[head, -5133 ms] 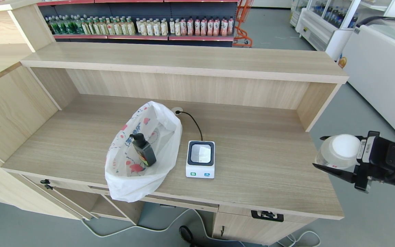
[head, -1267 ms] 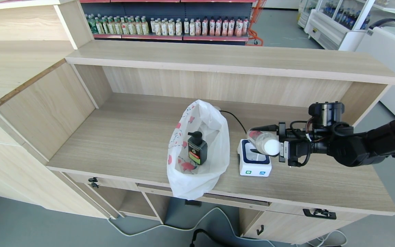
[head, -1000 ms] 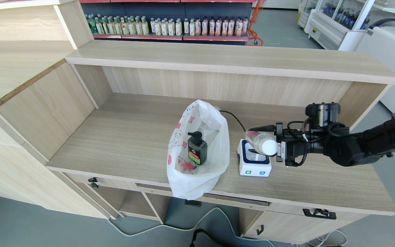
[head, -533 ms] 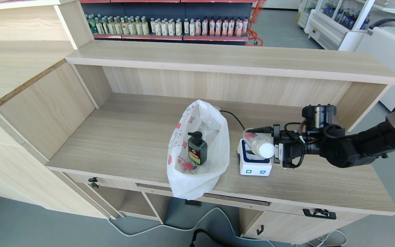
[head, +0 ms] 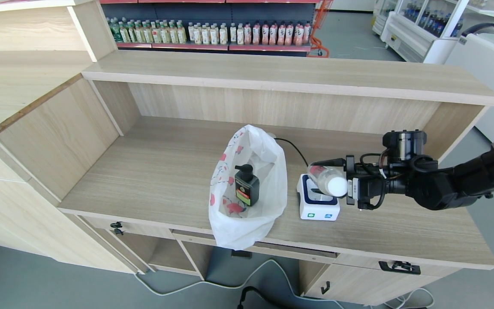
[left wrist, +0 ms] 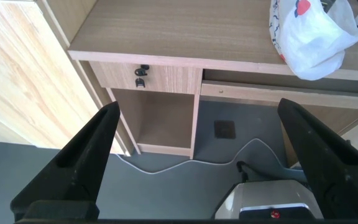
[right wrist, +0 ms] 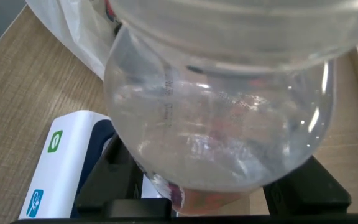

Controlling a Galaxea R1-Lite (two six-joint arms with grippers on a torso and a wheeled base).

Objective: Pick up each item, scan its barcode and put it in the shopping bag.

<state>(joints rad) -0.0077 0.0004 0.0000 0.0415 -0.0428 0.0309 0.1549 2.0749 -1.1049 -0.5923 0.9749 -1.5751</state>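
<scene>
A clear bottle [right wrist: 222,118] hangs over the scanner [right wrist: 67,155] (shopping bag [right wrist: 67,25] beyond).

Right gripper [head: 323,177], with the clear bottle [head: 329,180] in its grip, has travelled. Five seconds back it hung out past the right end of the counter [head: 401,231], off the top altogether. By 1.3 s ago it had come in over the counter, bottle lying sideways above the scanner [head: 319,207]. It then crept toward the shopping bag [head: 238,227] and dipped a touch, lowest over the scanner window half a second ago. Since then it has drawn back a little to the right and lifted slightly. The head camera swung round after the first picture, so the whole scene sits further right.
</scene>
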